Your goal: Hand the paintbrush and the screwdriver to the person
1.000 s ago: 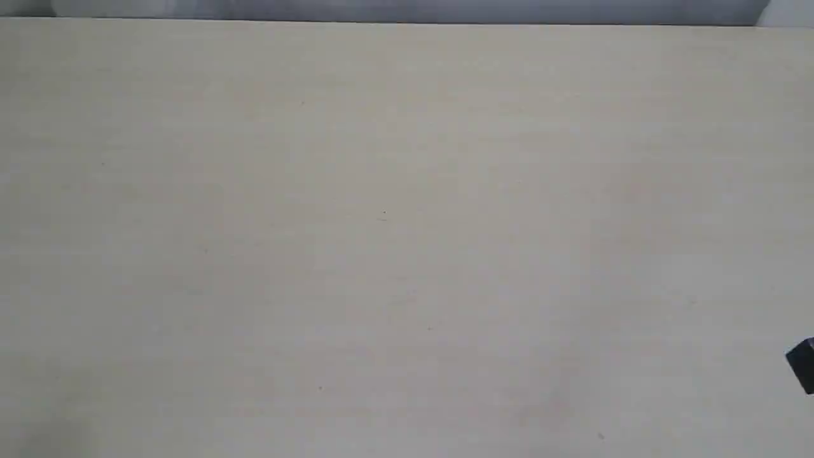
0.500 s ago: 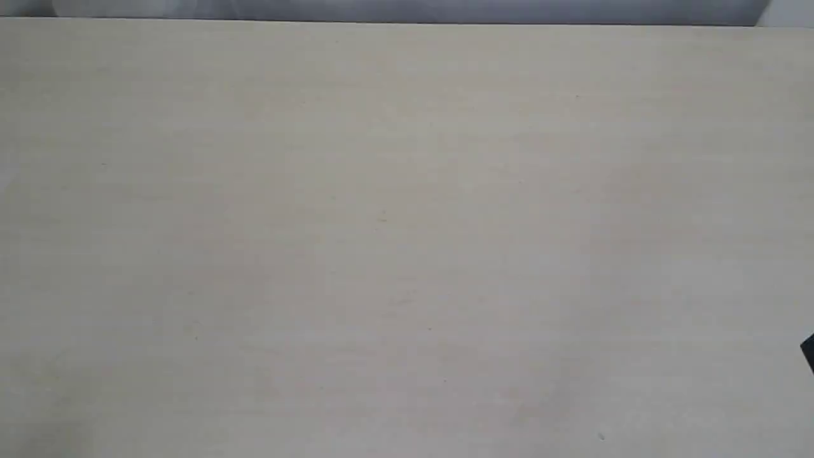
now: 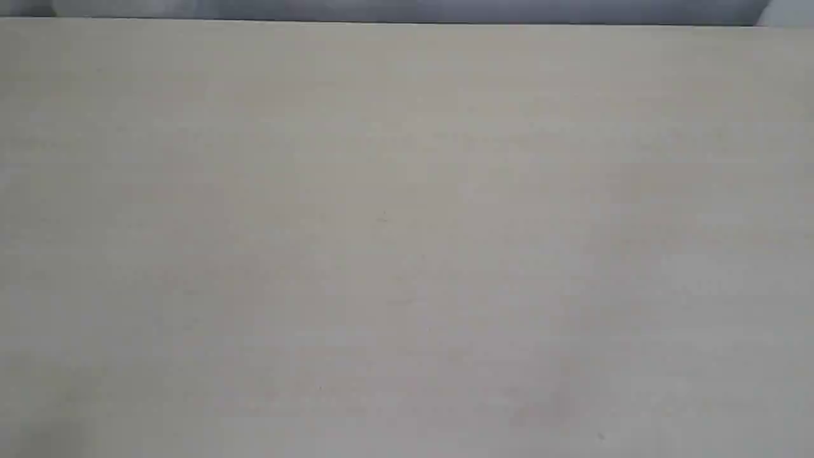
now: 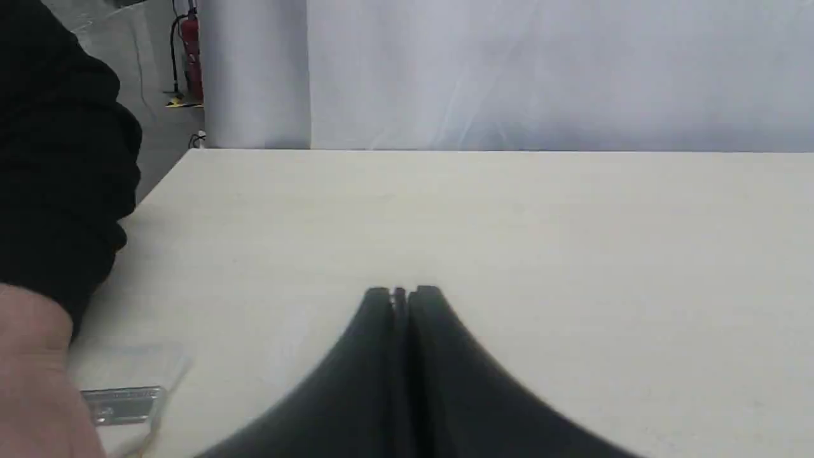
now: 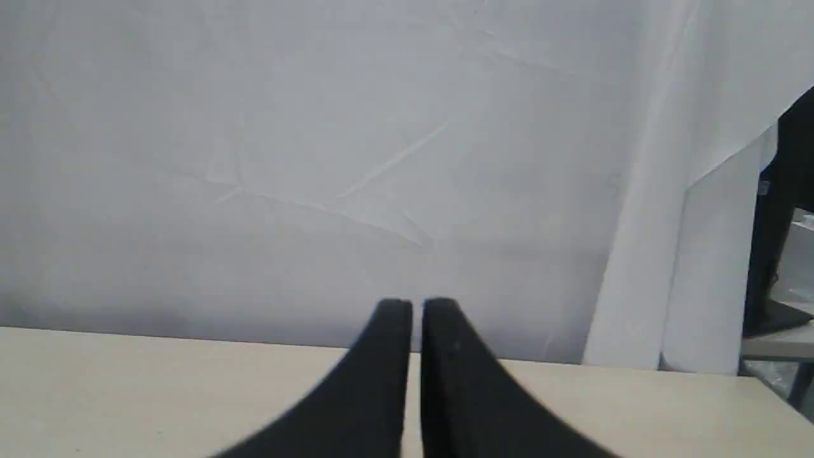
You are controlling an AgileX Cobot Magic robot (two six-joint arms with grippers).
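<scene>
The pale table (image 3: 407, 222) shows no tool, hand or gripper in the exterior view. In the left wrist view my left gripper (image 4: 400, 292) hangs shut and empty above the tabletop. At that frame's corner, the person's bare hand (image 4: 32, 375) with a black sleeve (image 4: 57, 159) rests beside the paintbrush (image 4: 124, 404). Only its shiny ferrule and blurred pale bristles show. My right gripper (image 5: 416, 305) is shut with nothing in it, raised and facing the backdrop. The screwdriver is out of view.
A white curtain (image 5: 318, 159) hangs behind the table's far edge. A red fire extinguisher (image 4: 193, 57) stands on the floor beyond the table corner (image 4: 191, 152). A dark stand (image 5: 779, 222) sits past the curtain.
A black part at the right edge of the exterior view slid further right and has left the frame. The tabletop looks the same.
</scene>
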